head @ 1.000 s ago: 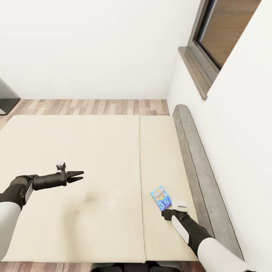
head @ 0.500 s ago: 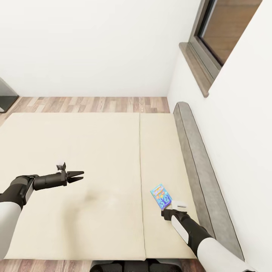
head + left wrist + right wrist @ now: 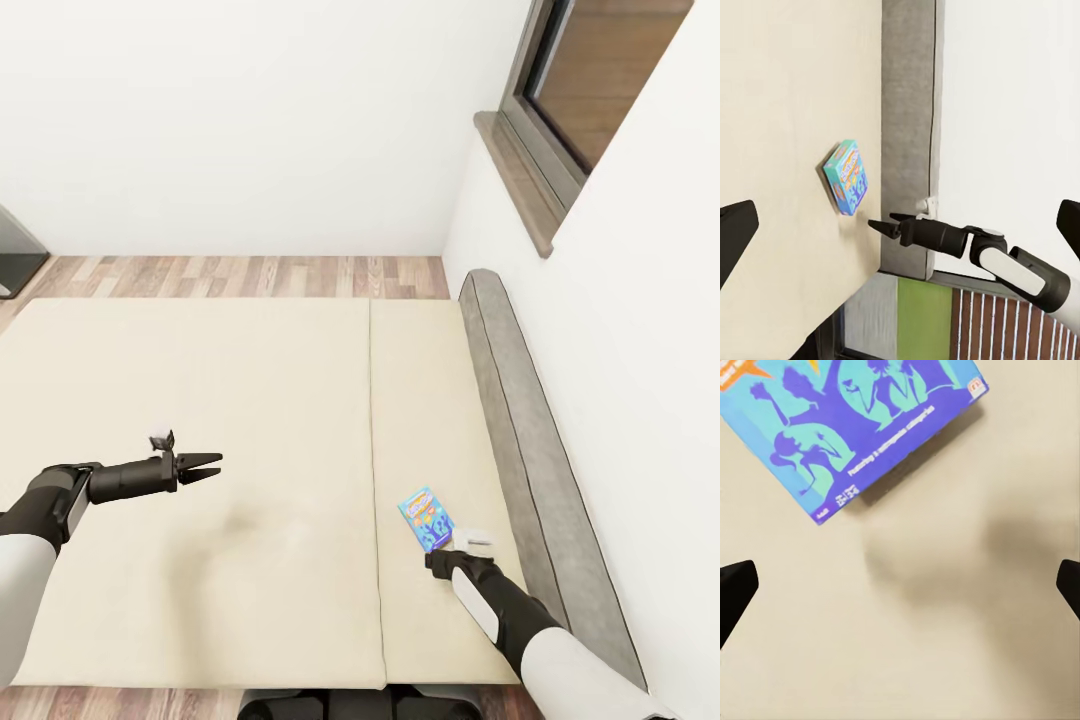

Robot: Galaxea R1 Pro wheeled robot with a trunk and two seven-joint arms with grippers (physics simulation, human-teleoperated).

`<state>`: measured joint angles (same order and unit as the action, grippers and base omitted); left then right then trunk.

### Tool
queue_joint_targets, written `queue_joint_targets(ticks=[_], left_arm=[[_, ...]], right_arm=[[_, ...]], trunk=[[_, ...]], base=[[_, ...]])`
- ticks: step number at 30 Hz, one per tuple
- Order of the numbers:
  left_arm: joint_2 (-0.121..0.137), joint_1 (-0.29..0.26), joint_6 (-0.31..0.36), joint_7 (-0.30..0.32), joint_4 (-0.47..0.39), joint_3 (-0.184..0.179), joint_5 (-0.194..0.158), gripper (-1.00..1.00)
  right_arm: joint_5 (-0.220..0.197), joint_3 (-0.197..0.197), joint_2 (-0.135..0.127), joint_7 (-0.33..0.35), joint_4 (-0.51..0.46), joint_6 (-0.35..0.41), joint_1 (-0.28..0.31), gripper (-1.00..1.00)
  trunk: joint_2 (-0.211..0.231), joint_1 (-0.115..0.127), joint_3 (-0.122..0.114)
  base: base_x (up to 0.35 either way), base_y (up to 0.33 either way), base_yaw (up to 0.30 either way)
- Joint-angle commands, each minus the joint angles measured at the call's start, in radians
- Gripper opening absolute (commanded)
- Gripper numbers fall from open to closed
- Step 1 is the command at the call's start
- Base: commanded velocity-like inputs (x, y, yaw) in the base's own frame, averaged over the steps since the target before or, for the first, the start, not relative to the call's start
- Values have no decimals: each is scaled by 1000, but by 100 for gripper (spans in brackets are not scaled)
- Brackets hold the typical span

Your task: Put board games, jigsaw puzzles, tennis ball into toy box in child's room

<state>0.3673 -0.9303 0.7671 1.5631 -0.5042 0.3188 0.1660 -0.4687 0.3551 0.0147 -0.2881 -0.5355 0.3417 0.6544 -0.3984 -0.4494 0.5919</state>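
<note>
The blue game (image 3: 426,520) lay ungrasped on the bed (image 3: 250,480) near the headboard (image 3: 530,440), the right gripper (image 3: 440,560) spread just short of it and the left gripper (image 3: 205,467) spread, empty, so boxing seemingly remained.

You're in a bedroom of a home: a wide bed (image 3: 250,480) with a plain beige mattress lies under both of your grippers, its low grey headboard (image 3: 530,450) just beyond your right one, against a white wall with a dark-framed window (image 3: 590,90), and wood plank floor (image 3: 230,278) ahead.
</note>
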Motion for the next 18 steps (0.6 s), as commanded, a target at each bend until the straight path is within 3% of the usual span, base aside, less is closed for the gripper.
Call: queue_joint_targets(ticks=[1,8,11,18], left_arm=[[-1,-1,10,8,0,5,10,100],[0,-1,10,8,0,5,10,100],[0,-1,11,8,0,5,10,100],[-1,-1,9,8,0,5,12,100]], right_arm=[[-10,7,-1,-9,-11,4,1,100],[-12,8,3,-13,-100,38,8,100],[-11,6,31,-18,-132,106,22,100],[-12,4,56,-26,-154,158,74,100]], trunk=[[-2,-1,1],[-2,-1,1],[-2,-1,1],[-2,-1,1]], base=[[0,0,0],[0,0,0],[0,0,0],[0,0,0]])
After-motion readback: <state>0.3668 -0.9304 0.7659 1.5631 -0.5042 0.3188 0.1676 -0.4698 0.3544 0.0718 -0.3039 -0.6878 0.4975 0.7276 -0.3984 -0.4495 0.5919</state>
